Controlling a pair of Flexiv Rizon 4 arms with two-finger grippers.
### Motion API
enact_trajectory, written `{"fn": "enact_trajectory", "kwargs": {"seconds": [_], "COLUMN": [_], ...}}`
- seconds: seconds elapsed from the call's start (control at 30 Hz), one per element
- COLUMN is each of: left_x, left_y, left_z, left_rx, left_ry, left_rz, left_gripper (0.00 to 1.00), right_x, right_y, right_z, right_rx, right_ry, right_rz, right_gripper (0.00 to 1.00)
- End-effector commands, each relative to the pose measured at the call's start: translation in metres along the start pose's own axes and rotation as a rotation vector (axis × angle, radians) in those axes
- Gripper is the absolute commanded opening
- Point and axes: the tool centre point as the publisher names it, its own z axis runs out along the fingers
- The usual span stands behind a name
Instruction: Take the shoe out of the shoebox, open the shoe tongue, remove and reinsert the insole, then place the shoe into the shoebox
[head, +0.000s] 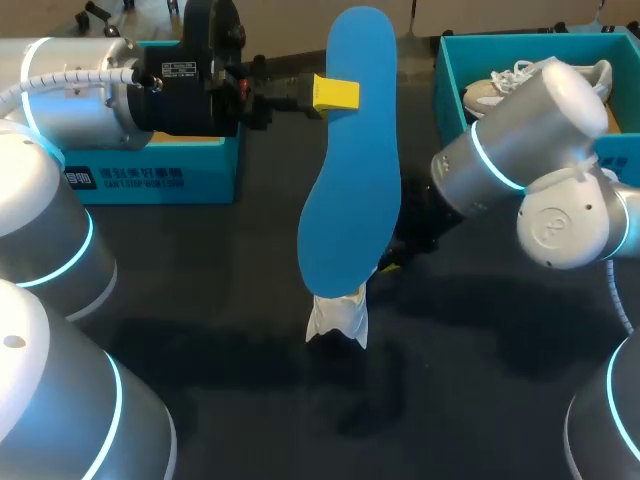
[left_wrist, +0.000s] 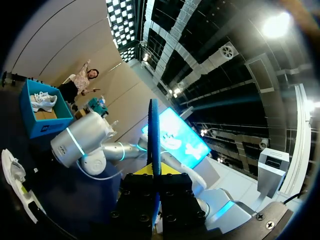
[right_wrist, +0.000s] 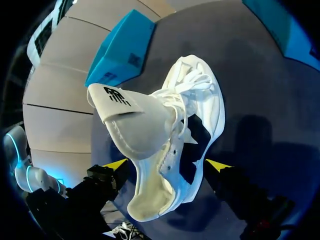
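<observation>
The left arm (head: 90, 95) comes in over the left teal box (head: 150, 175), covering most of its opening, so I cannot tell what is in it. The box sits at the counter's (head: 480, 340) far left. In front of it lies a wide stretch of bare dark surface running across to the right side.

The left jaws are pinched on the blue insole (head: 350, 160), with one yellow tip (head: 335, 93) on its face near the upper end. The insole hangs lifted above the counter's middle. The left wrist view shows the insole (left_wrist: 154, 130) edge-on, a thin blade clamped from both sides, which the head view cannot show.

Below the insole's lower end, the head view shows only a small white part of the shoe (head: 338, 318). The right wrist view shows the whole shoe (right_wrist: 200, 115) over the counter, its tongue (right_wrist: 132, 117) pulled up and back and the mouth open. The right jaws are spread wide around it, one yellow tip (right_wrist: 117, 164) at each flank, and neither is closed on it.

The right arm (head: 520, 140) reaches in from the right, and its elbow overhangs the front of the right teal box (head: 450, 75). That box sits in the far right corner and holds a second white shoe (head: 500, 85), also seen from the left wrist (left_wrist: 42, 101).
</observation>
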Motion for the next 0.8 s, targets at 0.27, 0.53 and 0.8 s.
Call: {"fn": "enact_trajectory", "kwargs": {"seconds": [0.27, 0.53, 0.8], "left_x": [-0.001, -0.001, -0.001], "left_y": [-0.001, -0.001, -0.001], "left_z": [0.002, 0.002, 0.002], "left_rx": [-0.001, -0.001, -0.001], "left_ry": [0.001, 0.001, 0.001], "left_rz": [0.0, 0.0, 0.0], "left_gripper": [0.0, 0.0, 0.0], "right_x": [0.019, 0.036, 0.038], "right_y": [0.004, 0.006, 0.012], "right_z": [-0.034, -0.066, -0.1], "right_rx": [-0.077, -0.075, -0.083], "right_ry": [0.171, 0.329, 0.448], "right_rz": [-0.059, -0.102, -0.111], "right_gripper": [1.0, 1.0, 1.0]}}
